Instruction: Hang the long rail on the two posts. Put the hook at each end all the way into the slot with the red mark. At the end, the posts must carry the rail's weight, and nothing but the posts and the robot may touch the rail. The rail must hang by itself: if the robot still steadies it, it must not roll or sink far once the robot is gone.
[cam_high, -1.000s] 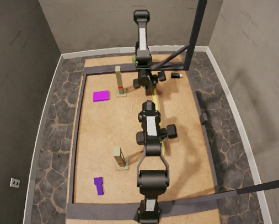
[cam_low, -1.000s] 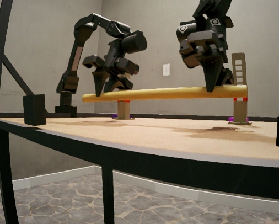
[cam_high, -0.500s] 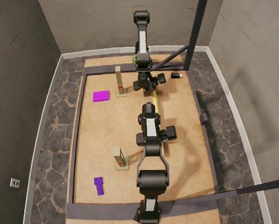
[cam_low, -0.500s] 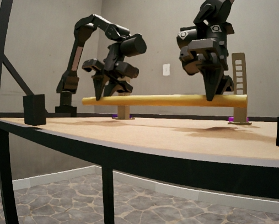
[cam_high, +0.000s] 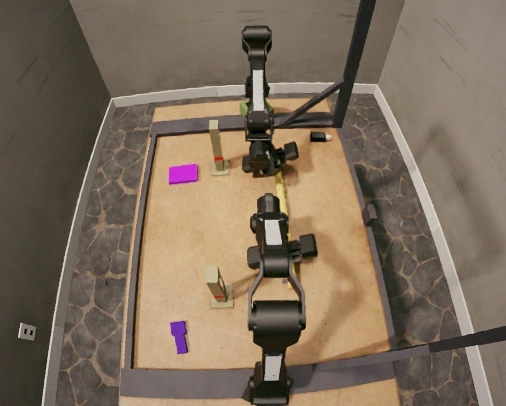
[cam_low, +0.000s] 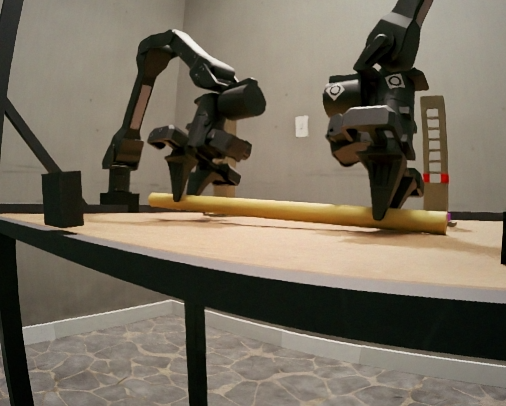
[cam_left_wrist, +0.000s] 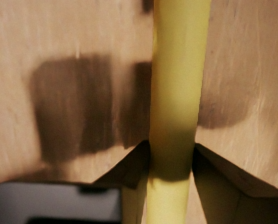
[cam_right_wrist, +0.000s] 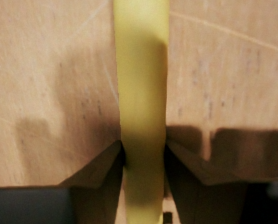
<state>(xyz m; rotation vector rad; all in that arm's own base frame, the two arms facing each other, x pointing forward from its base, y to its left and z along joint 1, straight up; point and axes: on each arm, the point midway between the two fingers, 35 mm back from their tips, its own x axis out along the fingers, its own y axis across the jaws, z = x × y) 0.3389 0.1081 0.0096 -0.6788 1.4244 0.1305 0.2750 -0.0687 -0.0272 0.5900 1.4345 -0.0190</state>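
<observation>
Our left claw and right claw are closed partway, pinching the yellow rail, apart from the posts. White stickers near our right claw bear black rings.

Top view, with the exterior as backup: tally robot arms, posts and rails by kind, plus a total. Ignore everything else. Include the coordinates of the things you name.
Arms (cam_high: 258, 90) (cam_high: 276, 316) (cam_low: 145, 100) (cam_low: 395, 37): 2
Posts (cam_high: 216, 142) (cam_high: 215, 286) (cam_low: 436, 195) (cam_low: 224, 191): 2
Rail (cam_high: 282, 194) (cam_low: 285, 208) (cam_left_wrist: 177, 75) (cam_right_wrist: 142, 75): 1
Total: 5

We see a magenta block, a purple piece and a small black cylinder on the counter.
</observation>
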